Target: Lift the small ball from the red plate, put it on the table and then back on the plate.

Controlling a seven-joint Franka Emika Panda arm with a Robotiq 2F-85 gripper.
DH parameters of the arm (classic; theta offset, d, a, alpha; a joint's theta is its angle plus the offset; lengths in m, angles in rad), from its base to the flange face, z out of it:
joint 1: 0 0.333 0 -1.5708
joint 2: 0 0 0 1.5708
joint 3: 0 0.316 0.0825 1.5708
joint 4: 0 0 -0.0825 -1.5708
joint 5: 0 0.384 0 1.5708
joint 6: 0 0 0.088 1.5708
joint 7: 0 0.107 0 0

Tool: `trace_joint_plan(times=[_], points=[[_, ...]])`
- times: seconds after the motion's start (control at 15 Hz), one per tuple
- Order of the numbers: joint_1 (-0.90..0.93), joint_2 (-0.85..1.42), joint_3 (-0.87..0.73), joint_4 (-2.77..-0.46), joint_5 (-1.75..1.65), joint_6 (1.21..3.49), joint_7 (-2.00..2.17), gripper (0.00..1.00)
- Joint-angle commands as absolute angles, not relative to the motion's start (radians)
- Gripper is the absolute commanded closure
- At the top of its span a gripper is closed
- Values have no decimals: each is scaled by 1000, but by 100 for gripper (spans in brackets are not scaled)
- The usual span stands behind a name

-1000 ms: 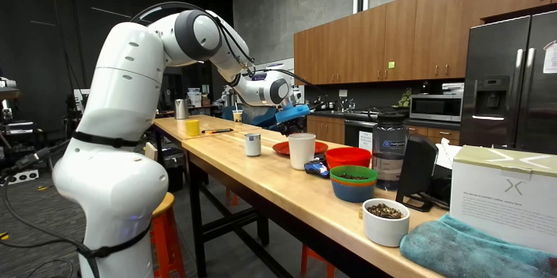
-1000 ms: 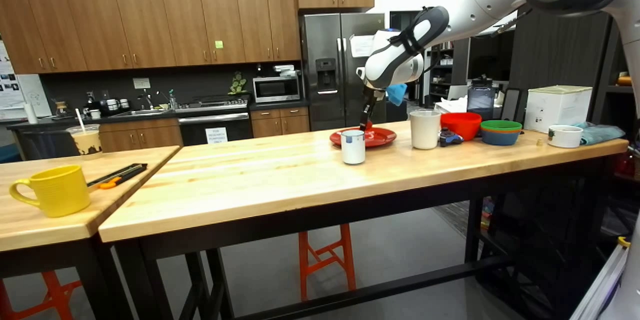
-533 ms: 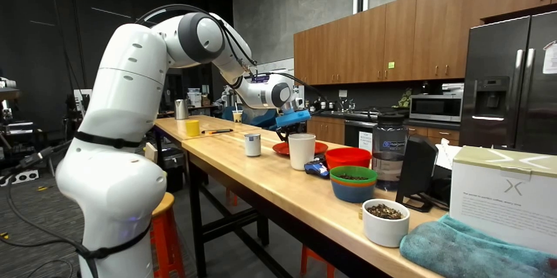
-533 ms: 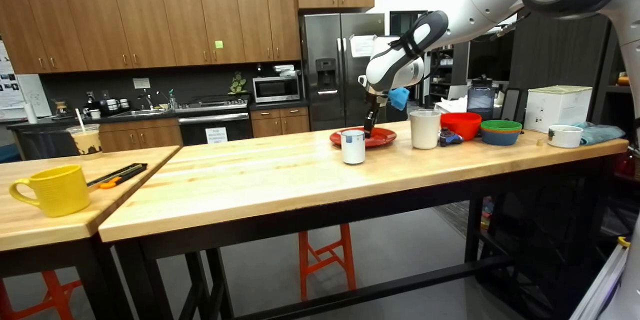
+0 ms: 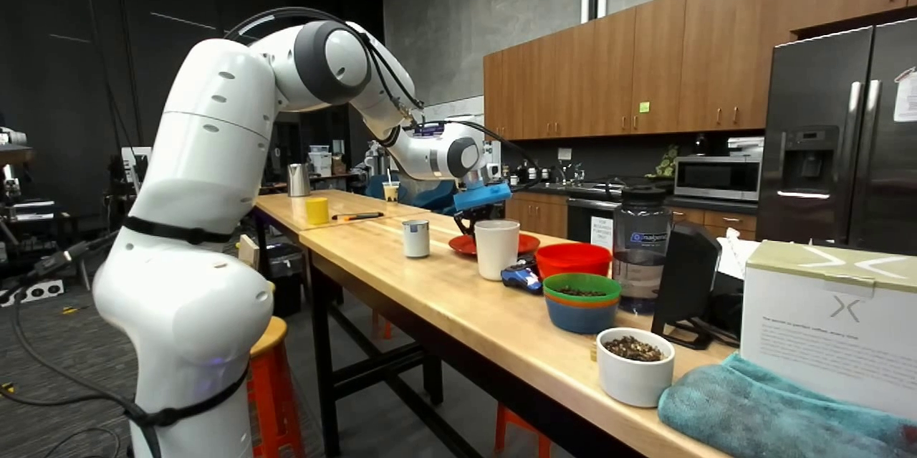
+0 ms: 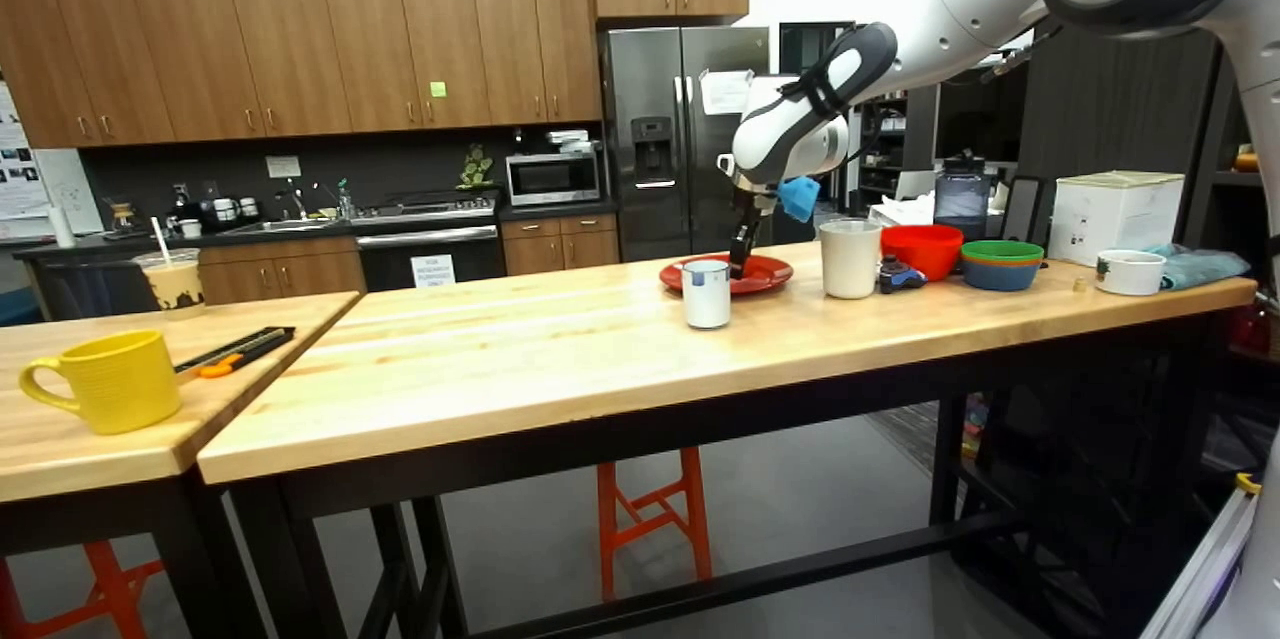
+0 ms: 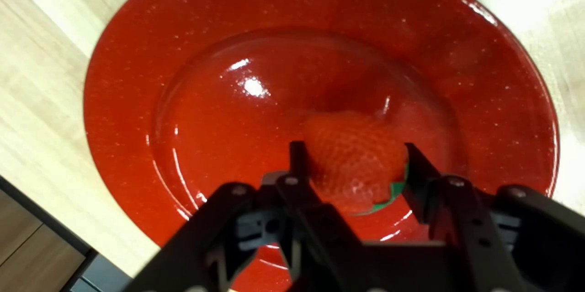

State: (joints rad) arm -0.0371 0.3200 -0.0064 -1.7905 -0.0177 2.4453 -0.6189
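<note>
I am watching the hand (image 7: 356,154), which is gripping the small red ball (image 7: 354,166) with fingers (image 7: 422,180) closed against both sides, down at the red plate (image 7: 128,100) on the worktop (image 6: 500,359).

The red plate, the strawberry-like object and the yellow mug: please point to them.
Red plate (image 7: 242,132), wrist view, bare inner surface.
Strawberry-like object (image 7: 354,159), wrist view, red side.
Yellow mug (image 6: 125,389), in an exterior view, outer wall.

Wooden cabinets (image 6: 300,29) line the far side in both exterior views, and here stands the steel refrigerator (image 6: 690,144) (paper (image 6: 725,91) up on its front), right of the microwave (image 6: 553,179), gray floor (image 6: 820,479) spreading below.
</note>
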Motion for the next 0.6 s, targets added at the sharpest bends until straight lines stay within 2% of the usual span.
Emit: trace_joint_plan(times=[0.0, 0.27, 0.53], points=[[-60, 303, 13, -1798, -35, 2431, -618, 24], [-61, 295, 11, -1800, -39, 2433, -621, 2], [-63, 287, 11, -1798, -41, 2437, -624, 0]])
